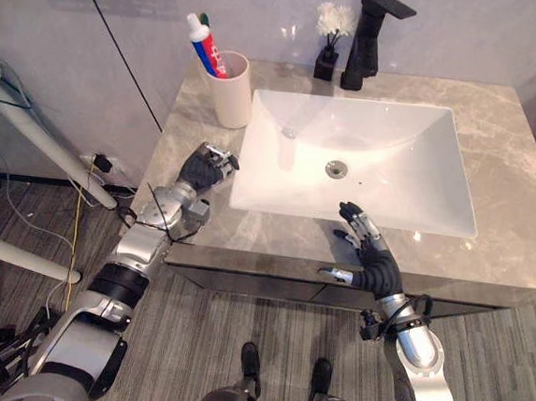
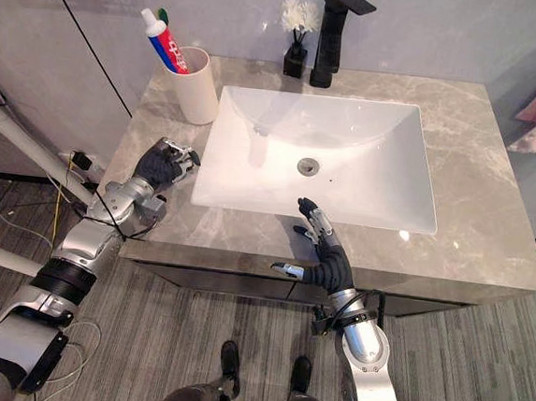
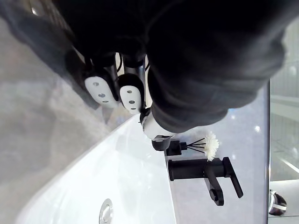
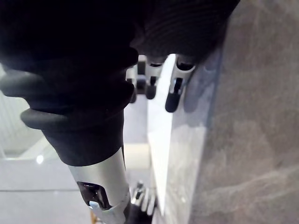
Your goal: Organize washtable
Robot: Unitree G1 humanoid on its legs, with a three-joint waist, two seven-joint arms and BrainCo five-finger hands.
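The washtable point(image 1: 508, 189) is seen from above by both eye views, set side by side on the head and tilted down; the basin point(image 1: 377, 140), tap point(image 1: 366, 42) and cup point(image 1: 231, 92) are shared by both (shifted slightly between them). The left wrist view is taken very close along the left hand point(image 3: 131, 94), toward the tap. The right wrist view is taken equally close along the right hand point(image 4: 176, 88), over the basin's rim.

Left arm: reaching forward from the lower left, bending at the elbow.
Left hand point(image 1: 203, 169): curling its fingers into a loose fist, gripping nothing.
Right arm: rising from the lower right.
Right hand point(image 1: 372, 263): stretching its fingers straight forward, thumb pointing out toward the left.
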